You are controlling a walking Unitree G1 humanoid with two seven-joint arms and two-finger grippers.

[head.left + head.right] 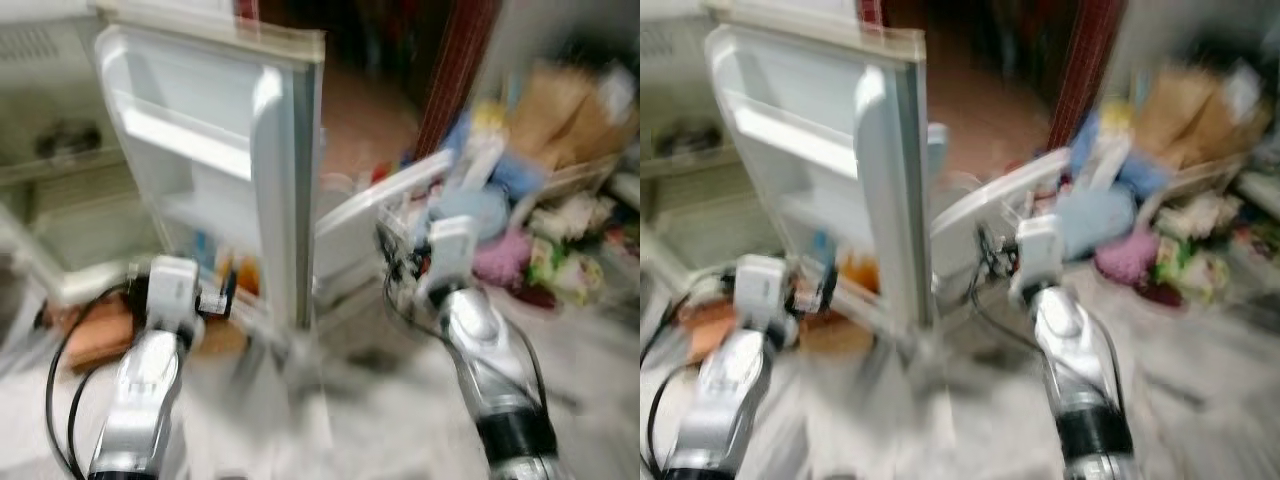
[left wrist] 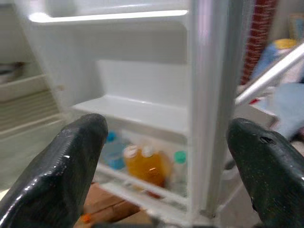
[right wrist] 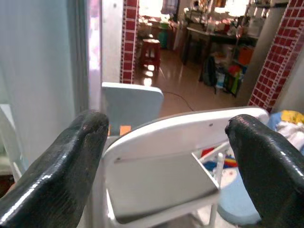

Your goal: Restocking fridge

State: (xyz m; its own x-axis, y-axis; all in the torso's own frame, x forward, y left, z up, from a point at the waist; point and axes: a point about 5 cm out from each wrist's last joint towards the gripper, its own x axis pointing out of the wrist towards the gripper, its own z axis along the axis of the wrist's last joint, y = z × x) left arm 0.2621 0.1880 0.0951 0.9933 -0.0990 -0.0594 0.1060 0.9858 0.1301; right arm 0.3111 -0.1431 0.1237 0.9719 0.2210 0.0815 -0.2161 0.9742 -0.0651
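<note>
White fridge door (image 1: 215, 150) stands swung open ahead of us at 11 o'clock, head views blurred. Door rack at the bottom already carries an orange bottle (image 2: 147, 166), a blue-capped bottle (image 2: 113, 151) and a green-capped one (image 2: 179, 166); upper door shelves (image 2: 137, 111) look bare, so we judge restocking is partly done at best.

Left gripper (image 2: 166, 156) is spread wide, nothing between its fingers, pointed at that lower rack, near it but not touching. Right gripper (image 3: 166, 142) is also spread and carrying nothing, aimed past the door edge at a white plastic chair (image 3: 180, 142) at 1 o'clock.

We have no item in either gripper. Supplies may be in the clutter pile (image 1: 560, 200) on the floor at 2 o'clock: bags, cloth, packets, too blurred to sort out. Something brown lies on the floor at 9 o'clock, beside the left arm; can't tell what.

Left to do, as we judge it: pick stock, load the shelves, shut the door.
</note>
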